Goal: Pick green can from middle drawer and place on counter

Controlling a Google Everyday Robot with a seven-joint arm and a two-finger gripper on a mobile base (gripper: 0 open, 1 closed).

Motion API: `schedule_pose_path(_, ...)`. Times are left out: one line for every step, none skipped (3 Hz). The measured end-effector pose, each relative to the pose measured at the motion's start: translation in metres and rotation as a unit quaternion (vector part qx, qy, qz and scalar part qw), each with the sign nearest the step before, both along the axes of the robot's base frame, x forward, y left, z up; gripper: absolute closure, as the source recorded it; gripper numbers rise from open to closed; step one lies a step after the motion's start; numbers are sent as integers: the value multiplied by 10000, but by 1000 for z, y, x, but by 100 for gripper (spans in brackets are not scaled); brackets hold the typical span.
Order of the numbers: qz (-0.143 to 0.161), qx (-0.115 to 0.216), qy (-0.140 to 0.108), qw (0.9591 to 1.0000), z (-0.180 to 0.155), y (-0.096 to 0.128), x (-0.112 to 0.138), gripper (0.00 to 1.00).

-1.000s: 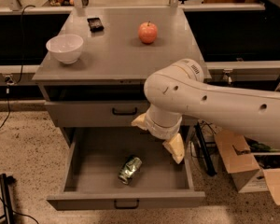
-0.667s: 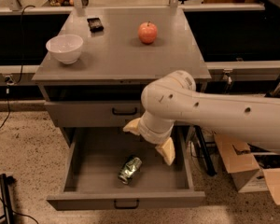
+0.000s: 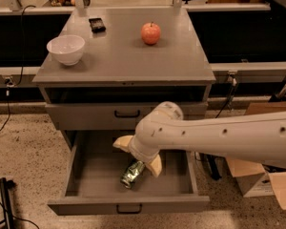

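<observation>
The gripper [image 3: 137,157], fingers spread, hangs just over the green can [image 3: 132,173] in the open drawer [image 3: 93,175]

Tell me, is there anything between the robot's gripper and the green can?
Nothing. In the camera view the open gripper hangs right over the green can in the open drawer; no other thing shows between them.

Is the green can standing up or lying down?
Lying down: the green can rests on its side in the open drawer, under the open gripper.
</observation>
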State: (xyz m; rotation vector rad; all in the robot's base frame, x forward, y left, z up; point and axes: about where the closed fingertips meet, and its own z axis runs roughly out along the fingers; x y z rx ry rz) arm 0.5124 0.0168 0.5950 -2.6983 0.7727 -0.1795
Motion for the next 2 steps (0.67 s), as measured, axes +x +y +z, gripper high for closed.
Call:
schedule_pose_path(70,-14,136,9999,-74,52,28,0)
schedule_pose_path(66,-22,166,9998,-76,51,26,0)
